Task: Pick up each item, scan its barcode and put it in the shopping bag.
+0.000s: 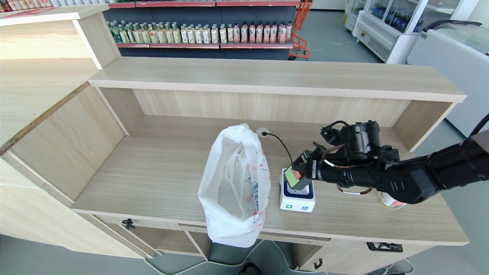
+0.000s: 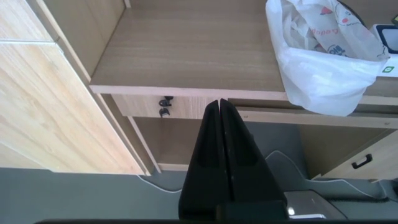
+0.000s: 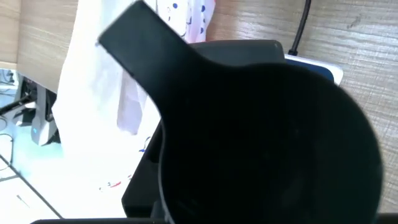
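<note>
My right gripper [image 1: 300, 173] is shut on a small item with a green and red face [image 1: 292, 177], held just above the white barcode scanner [image 1: 297, 199] on the counter. The white plastic shopping bag [image 1: 233, 187] stands open right beside the scanner, hanging partly over the counter's front edge. In the right wrist view the held item is a dark shape [image 3: 261, 137] up close, with the bag [image 3: 118, 93] behind it. My left gripper [image 2: 219, 112] is shut on nothing, low in front of the counter's drawers, with the bag [image 2: 323, 62] off to one side.
A round container [image 1: 391, 201] stands on the counter [image 1: 153, 172] partly behind my right arm. A black cable [image 1: 280, 143] runs from the scanner to a hole at the back. A raised ledge [image 1: 267, 76] and side walls enclose the counter.
</note>
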### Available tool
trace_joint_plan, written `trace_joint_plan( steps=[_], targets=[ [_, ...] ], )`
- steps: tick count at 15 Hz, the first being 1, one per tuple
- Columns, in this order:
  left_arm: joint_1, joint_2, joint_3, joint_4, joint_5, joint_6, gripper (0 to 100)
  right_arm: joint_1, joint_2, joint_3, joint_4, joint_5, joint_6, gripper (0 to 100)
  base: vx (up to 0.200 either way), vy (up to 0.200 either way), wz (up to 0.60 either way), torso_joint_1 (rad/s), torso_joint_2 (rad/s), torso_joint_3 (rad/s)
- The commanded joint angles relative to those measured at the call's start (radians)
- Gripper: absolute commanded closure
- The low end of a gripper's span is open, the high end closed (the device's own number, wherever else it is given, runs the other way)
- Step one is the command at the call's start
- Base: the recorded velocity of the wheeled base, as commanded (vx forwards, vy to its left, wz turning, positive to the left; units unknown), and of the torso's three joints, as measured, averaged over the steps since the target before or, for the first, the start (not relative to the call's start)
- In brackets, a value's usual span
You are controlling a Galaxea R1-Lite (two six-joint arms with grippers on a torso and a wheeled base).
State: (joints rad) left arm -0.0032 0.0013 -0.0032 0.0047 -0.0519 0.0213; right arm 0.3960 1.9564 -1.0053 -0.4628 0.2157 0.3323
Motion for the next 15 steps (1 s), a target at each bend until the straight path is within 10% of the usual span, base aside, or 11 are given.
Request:
trace_joint_plan(
  steps=[1,15],
  targets=[
    [0.000,0.000,0.000,0.000,0.000,0.000,100,0.001,0.029,0.005,-0.002,0.004,-0.021,100,0.000,0.000,0.00,0.000,0.00,0.000],
    [0.000,0.000,0.000,0.000,0.000,0.000,100,0.007,0.101,0.002,-0.094,0.020,-0.018,100,0.000,0.000,0.00,0.000,0.00,0.000]
  ],
)
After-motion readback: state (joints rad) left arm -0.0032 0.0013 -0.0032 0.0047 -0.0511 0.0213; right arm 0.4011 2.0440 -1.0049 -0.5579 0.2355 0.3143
